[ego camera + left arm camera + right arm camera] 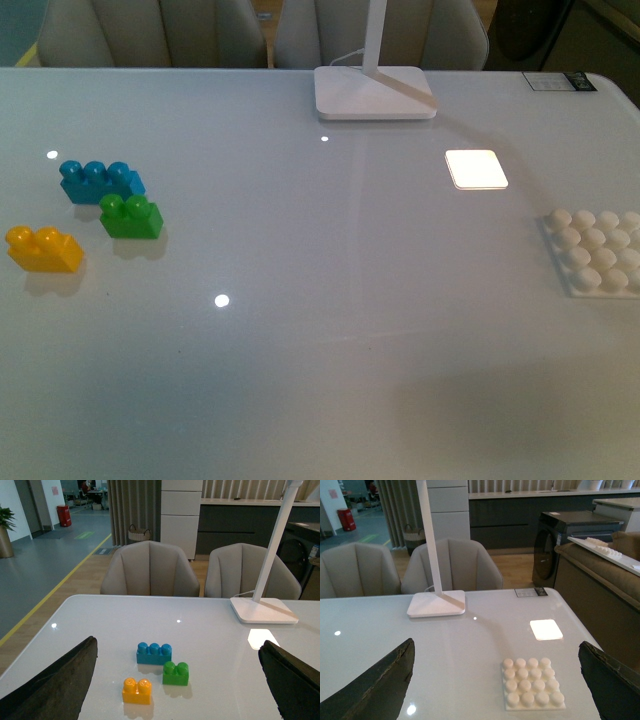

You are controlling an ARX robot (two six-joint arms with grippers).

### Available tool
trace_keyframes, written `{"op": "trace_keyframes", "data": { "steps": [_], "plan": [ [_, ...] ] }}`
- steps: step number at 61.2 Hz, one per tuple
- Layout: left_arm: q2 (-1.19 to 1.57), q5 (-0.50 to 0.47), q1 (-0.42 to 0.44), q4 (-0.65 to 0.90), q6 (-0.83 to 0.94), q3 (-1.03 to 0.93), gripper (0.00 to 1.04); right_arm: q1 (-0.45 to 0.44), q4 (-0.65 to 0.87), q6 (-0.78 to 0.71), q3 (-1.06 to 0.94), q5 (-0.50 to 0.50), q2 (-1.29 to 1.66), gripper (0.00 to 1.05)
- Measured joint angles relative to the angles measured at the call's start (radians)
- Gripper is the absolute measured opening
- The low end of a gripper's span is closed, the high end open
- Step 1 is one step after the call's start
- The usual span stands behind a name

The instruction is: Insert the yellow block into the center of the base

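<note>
Though out of sight from the front, shows through its own wrist camera as a left gripper (177,643) released and empty, dark fingers (55,680) spread wide above the table (320,360); frames the yellow block (136,690) in the gap between those fingers, ahead of the claw and lower, down on the tabletop, touched by neither finger; from the front, places that block at the far left of the table, about midway between front and back, sitting flat with studs up; small, glossy yellow-orange plastic, two round studs side by side on top; flanked by a green brick (131,216) of the same size just behind and to the right, a narrow strip of table between, and beyond that a longer blue brick (100,181) with three studs, close to the green one, contact impossible to judge; likewise released and empty on the other side, right gripper (496,644) with fingers wide, hovering short of the base (532,684), a white square plate with a four-by-four grid of round studs; puts that base at the far right of the table, partly cut by the front view's edge, well apart from the yellow block; further back, a white lamp foot (375,93) and a glowing square patch (476,169).
</note>
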Motion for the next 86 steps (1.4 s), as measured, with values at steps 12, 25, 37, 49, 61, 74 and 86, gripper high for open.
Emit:
{"op": "trace_keyframes", "data": {
  "steps": [12,25,37,49,61,74,86],
  "plan": [
    [0.000,0.000,0.000,0.000,0.000,0.000,0.97,0.000,0.000,0.000,0.000,0.000,0.000,0.96],
    [0.000,0.000,0.000,0.000,0.000,0.000,0.97,0.000,0.000,0.000,0.000,0.000,0.000,0.96],
    [0.000,0.000,0.000,0.000,0.000,0.000,0.97,0.000,0.000,0.000,0.000,0.000,0.000,0.96],
    [0.000,0.000,0.000,0.000,0.000,0.000,0.97,-0.033,0.026,0.037,0.106,0.336,0.533,0.96],
    [-0.001,0.000,0.000,0.000,0.000,0.000,0.97,-0.276,0.483,-0.099,0.216,0.028,1.061,0.96],
    [-0.001,0.000,0.000,0.000,0.000,0.000,0.97,-0.385,0.718,-0.210,0.402,-0.103,1.604,0.96],
    [-0.001,0.000,0.000,0.000,0.000,0.000,0.97,-0.410,0.747,-0.293,0.607,-0.184,1.995,0.96]
  ]
}}
